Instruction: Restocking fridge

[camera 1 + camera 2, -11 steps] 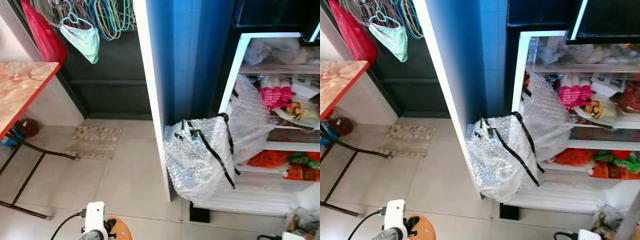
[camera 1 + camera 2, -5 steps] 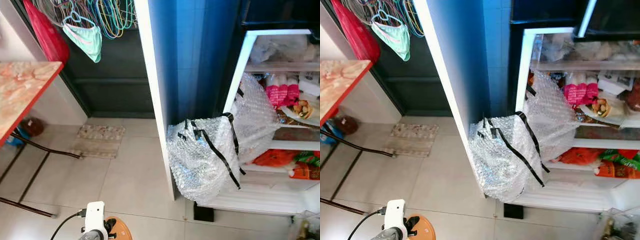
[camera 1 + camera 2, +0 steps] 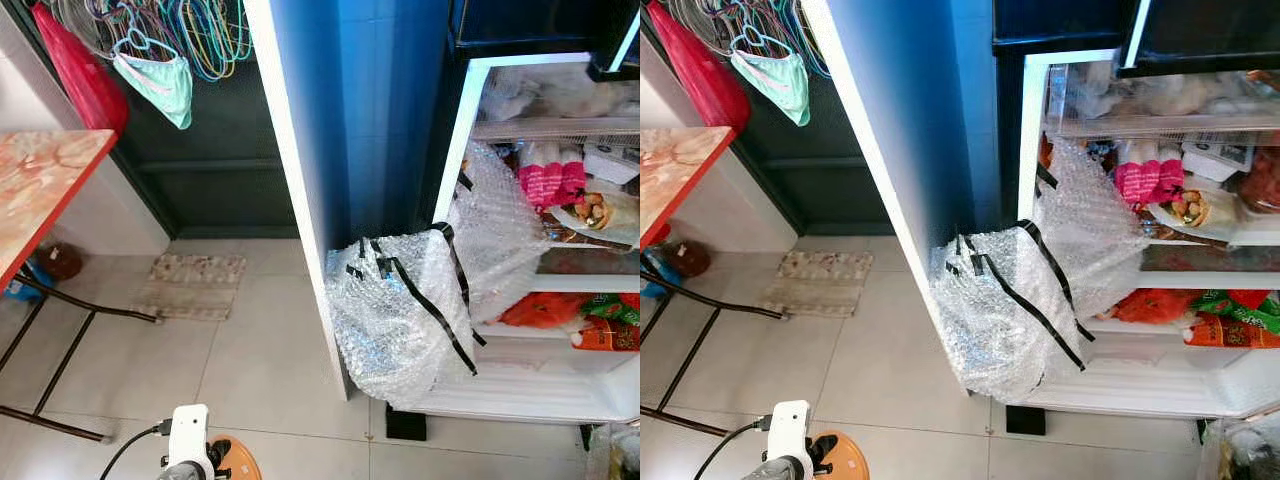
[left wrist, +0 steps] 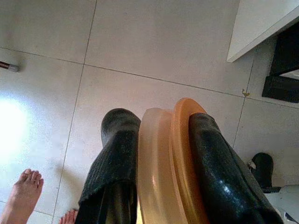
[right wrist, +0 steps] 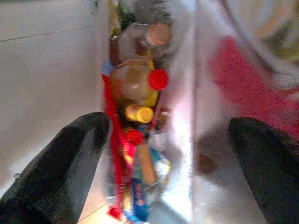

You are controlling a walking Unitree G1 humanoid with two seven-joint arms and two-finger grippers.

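Left gripper (image 4: 161,154): clamped on a round orange plastic lidded container (image 4: 166,163), high over pale floor tiles (image 4: 154,42).
Right gripper (image 5: 168,140): spread wide, above red-capped bottles (image 5: 158,79).
Open fridge (image 3: 560,330): ahead, right.

a folding table (image 3: 40,185) with a reddish marbled top is standing above and left of the left claw, a worn mat (image 3: 190,283) is lying on the tiles ahead of it, coloured hangers (image 3: 205,30) and a green garment (image 3: 158,82) are hanging farther up, and a person's bare foot (image 4: 21,196) is resting on the floor beside it.
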